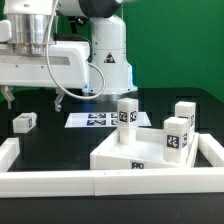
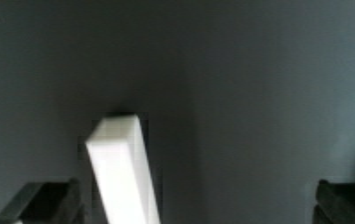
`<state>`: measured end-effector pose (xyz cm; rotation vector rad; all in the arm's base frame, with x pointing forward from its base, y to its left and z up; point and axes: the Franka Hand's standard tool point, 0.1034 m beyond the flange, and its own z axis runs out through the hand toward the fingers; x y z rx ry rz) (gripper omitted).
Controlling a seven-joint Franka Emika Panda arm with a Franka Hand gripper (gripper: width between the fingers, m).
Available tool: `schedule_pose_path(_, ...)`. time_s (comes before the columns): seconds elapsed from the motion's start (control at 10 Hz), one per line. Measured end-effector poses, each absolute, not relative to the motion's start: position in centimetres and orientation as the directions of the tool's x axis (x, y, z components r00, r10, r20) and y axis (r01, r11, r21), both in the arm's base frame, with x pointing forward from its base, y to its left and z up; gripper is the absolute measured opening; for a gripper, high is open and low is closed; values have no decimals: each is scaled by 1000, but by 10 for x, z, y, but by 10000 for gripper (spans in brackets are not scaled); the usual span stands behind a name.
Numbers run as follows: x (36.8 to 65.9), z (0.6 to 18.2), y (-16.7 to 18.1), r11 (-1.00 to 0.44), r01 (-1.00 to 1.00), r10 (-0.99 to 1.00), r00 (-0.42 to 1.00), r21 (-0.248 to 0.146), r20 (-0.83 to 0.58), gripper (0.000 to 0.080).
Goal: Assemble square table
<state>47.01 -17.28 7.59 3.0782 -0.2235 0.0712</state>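
Note:
The square table's white panel (image 1: 120, 155) lies flat at the exterior view's right, with a small tag on its front rim. Three white tagged legs stand upright on it: one at the middle (image 1: 127, 113), one near the front right (image 1: 177, 137) and one behind it (image 1: 185, 113). Another leg (image 1: 25, 121) lies loose on the black surface at the left. My gripper (image 1: 32, 98) hangs open nearer the exterior camera than that leg. In the wrist view the end of the low wall is a long white bar between the dark fingertips (image 2: 41, 205), close to one of them. The gripper (image 2: 192, 205) holds nothing.
The marker board (image 1: 98, 120) lies flat behind the panel, in front of the robot base (image 1: 108, 60). A low white wall (image 1: 100, 183) edges the black surface along the front and both sides.

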Motion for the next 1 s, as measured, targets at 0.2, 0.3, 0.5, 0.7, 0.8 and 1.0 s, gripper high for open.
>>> schedule_pose_path(0.2, 461, 73, -172, -988, -148, -146, 988, 49, 41, 649)
schedule_pose_path(0.3, 454, 71, -172, -987, -152, -151, 988, 50, 37, 649)
schedule_pose_path(0.5, 443, 68, -175, -987, -151, -150, 988, 50, 22, 649)
schedule_pose_path(0.7, 416, 65, -199, -991, -118, -118, 993, 57, -3, 649)
schedule_pose_path(0.8, 400, 61, -211, -993, -106, -107, 994, 58, -16, 649)
schedule_pose_path(1.0, 375, 54, -225, -991, -127, -129, 991, 54, -35, 649)
